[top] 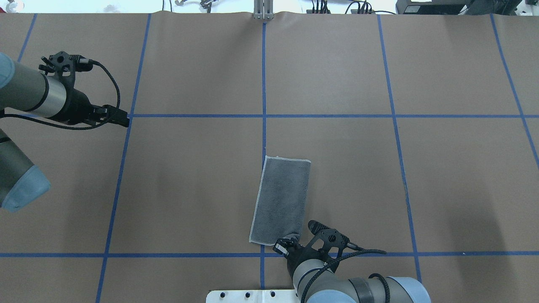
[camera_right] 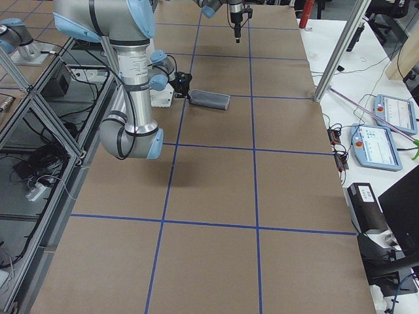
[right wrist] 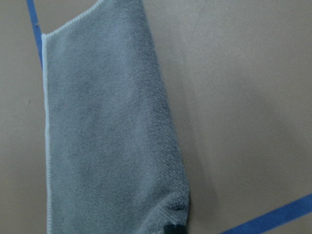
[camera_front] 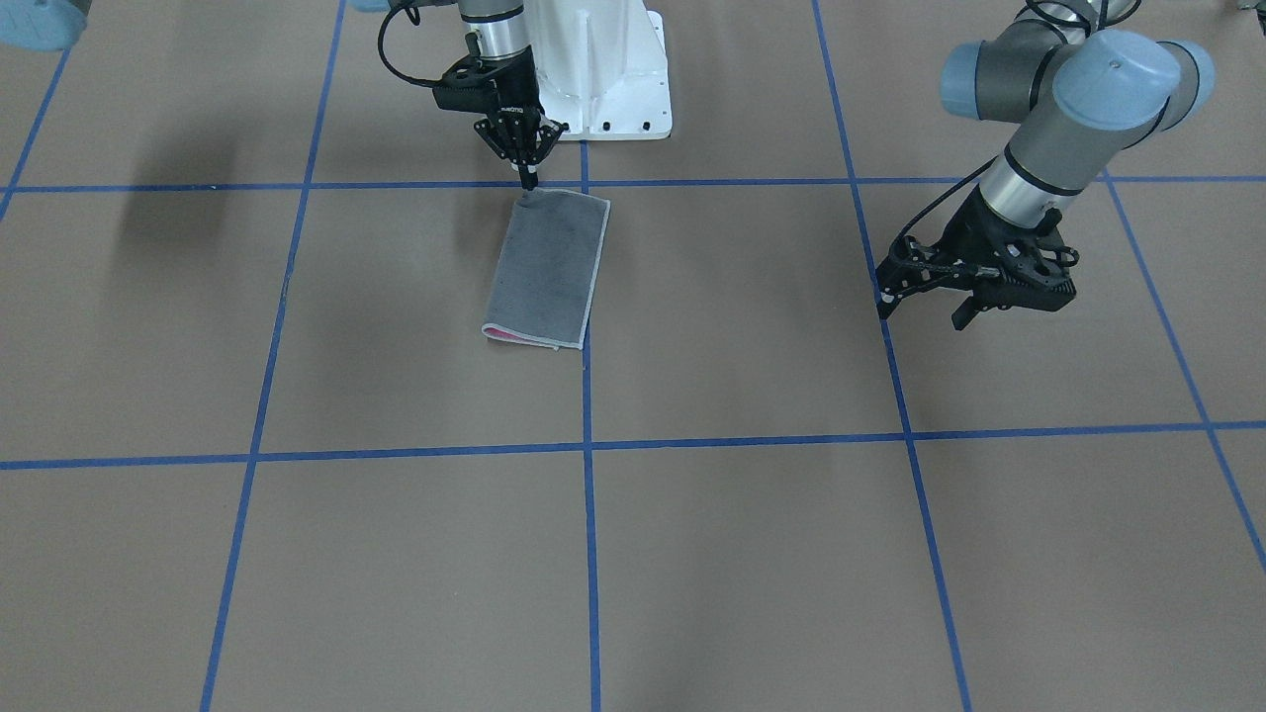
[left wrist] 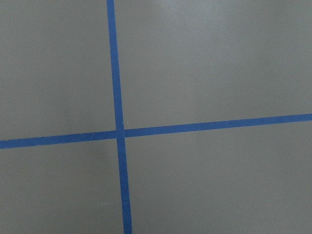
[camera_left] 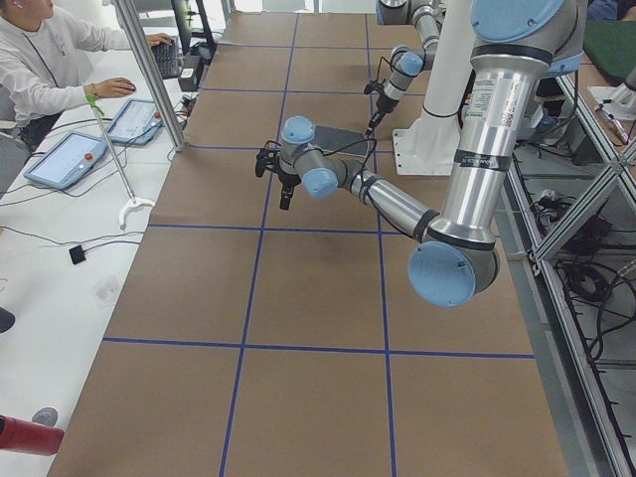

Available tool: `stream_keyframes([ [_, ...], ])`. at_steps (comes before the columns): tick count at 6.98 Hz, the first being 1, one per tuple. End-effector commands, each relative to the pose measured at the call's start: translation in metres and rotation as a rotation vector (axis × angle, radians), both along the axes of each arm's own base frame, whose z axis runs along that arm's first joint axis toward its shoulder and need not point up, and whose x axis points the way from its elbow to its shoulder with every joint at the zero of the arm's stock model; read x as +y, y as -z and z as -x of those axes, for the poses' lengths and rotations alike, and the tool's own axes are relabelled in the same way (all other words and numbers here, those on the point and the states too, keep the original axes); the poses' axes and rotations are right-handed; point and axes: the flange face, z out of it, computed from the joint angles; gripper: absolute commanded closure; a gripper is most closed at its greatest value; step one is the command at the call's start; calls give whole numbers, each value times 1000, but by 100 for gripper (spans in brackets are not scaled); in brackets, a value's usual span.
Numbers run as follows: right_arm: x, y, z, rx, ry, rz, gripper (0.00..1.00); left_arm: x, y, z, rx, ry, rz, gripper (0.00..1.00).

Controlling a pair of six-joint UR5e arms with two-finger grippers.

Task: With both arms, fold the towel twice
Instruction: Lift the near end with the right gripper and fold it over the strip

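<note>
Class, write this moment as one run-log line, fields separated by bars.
towel: folded once, grey up | right gripper: shut on towel corner | left gripper: open, clear of towel

Even overhead light — soft shadows, sharp focus.

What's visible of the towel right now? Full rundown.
The towel is terry cloth folded once into a long rectangle, dark grey face up, light grey stitched border, a sliver of pink showing at its far end. It lies flat on the brown table, slightly askew beside the centre blue tape line. The right gripper looks shut on its near right corner, which is puckered.
</note>
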Motion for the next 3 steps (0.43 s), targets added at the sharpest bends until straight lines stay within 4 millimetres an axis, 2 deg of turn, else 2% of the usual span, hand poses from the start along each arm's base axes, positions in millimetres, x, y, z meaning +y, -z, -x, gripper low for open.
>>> stream_keyframes([
  [1, -33, 4, -10, 4, -40, -16, 100, 0, 0, 0, 1, 1, 1, 0],
  [3, -63, 21, -19, -21, -80, -24, 100, 1, 1, -3, 3, -1, 3, 0],
])
